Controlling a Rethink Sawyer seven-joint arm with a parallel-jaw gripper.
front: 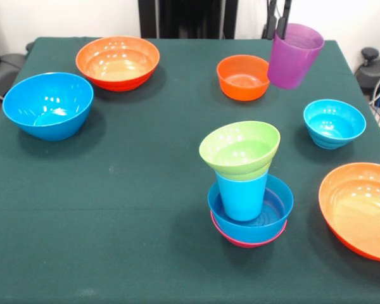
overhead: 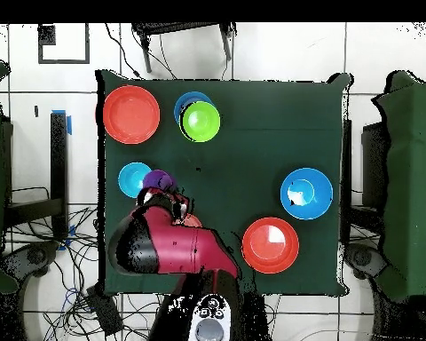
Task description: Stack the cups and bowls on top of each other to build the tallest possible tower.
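The tower stands right of the table's middle: a pink bowl (front: 247, 240) at the base, a blue bowl (front: 275, 212) in it, a light blue cup (front: 242, 196) upright inside, and a green bowl (front: 239, 149) tilted on the cup. From overhead the green bowl (overhead: 201, 122) covers most of the stack. My gripper (front: 281, 28) comes down at the top right, shut on the rim of a translucent purple cup (front: 294, 57) that hangs tilted above the table. In the overhead view the purple cup (overhead: 157, 180) shows at the arm's tip.
Loose bowls lie around: a small orange bowl (front: 242, 76) beside the held cup, a small cyan bowl (front: 334, 123), a large orange bowl (front: 361, 209) at the right edge, another orange bowl (front: 118, 61) at the back left, a big blue bowl (front: 48, 104) at the left.
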